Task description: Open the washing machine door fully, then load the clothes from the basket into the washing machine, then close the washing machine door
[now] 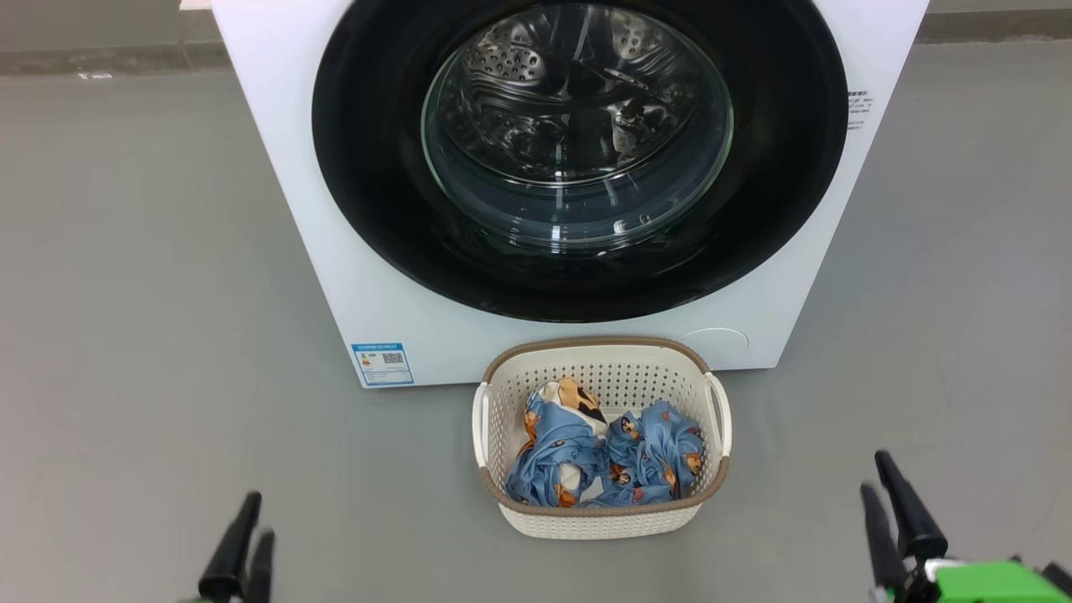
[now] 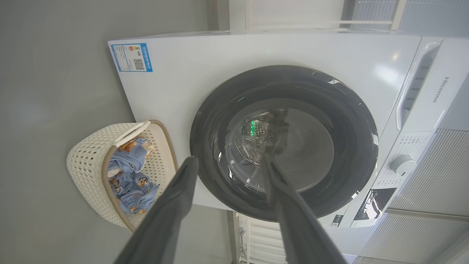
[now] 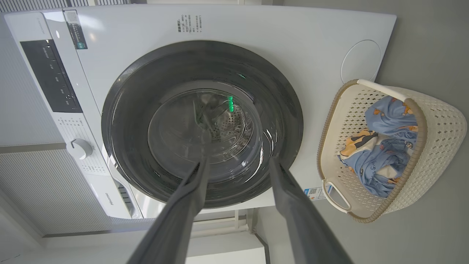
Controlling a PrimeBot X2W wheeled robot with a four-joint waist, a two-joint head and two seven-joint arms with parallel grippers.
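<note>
Washing machine (image 1: 276,167), white front-loader, stands on grey floor (image 1: 126,293). Washing machine door (image 1: 377,167), a wide glossy black rim round a bulging glass bowl, sits shut against the front; the steel perforated drum shows through the glass. Basket (image 1: 603,519), cream perforated plastic with a brown rim, is on the floor just in front of the machine, below the door. Clothes (image 1: 569,452), light blue with orange and brown figures, lie bundled inside the basket, below its rim. Left claw (image 1: 258,523) is low at the left of the head view, right claw (image 1: 873,473) low at the right, both well apart from basket and door. Wrist views: each claw's two dark fingers are spread, nothing between them, pointing toward the door. Small blue label sticker (image 1: 383,363) is at the machine's lower front corner, left of the basket.
</note>
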